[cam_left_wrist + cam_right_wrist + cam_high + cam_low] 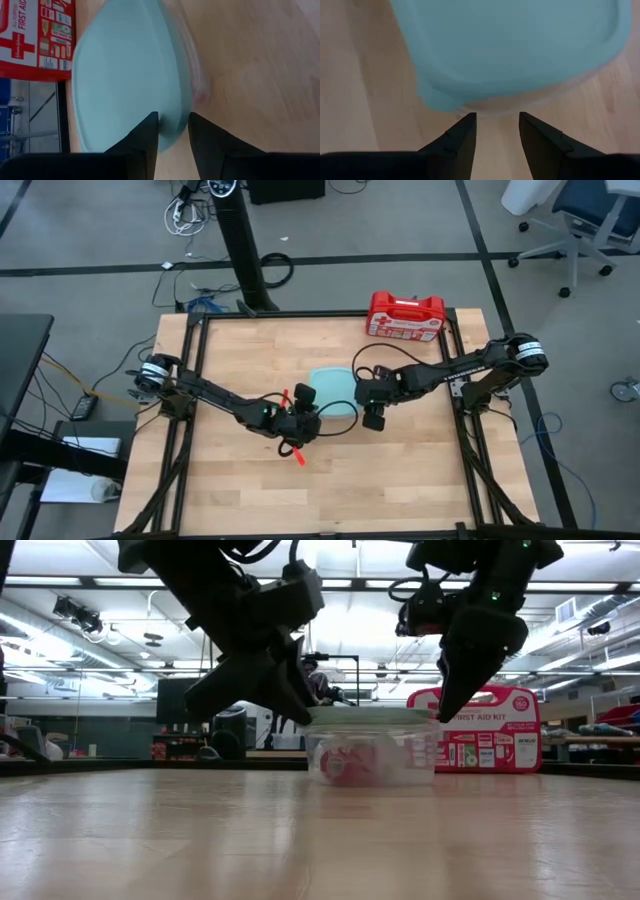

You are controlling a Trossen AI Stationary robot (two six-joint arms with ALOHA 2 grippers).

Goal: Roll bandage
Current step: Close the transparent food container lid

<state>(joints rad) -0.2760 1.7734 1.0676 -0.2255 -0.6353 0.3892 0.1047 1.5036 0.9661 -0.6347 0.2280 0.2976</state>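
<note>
Left gripper (303,423) at container's (372,755) left edge, fingers (145,137) parted, straddling teal lid (125,75) rim, nothing clenched.

Red bandage (347,765) inside clear container, mid-desk (400,490), under lid, between both grippers.

Right gripper (373,418) just off container's right corner, fingers parted, empty, above desk.

Risk: lid on; uneven pry could tip or shove container toward first-aid case (405,314), bandage stays unreachable.

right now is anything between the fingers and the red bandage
Yes. The bandage sits inside a clear container shut by a pale blue lid. The left gripper has its fingers either side of the lid's edge; the right gripper is open just short of it. Lid and walls bar both.
</note>
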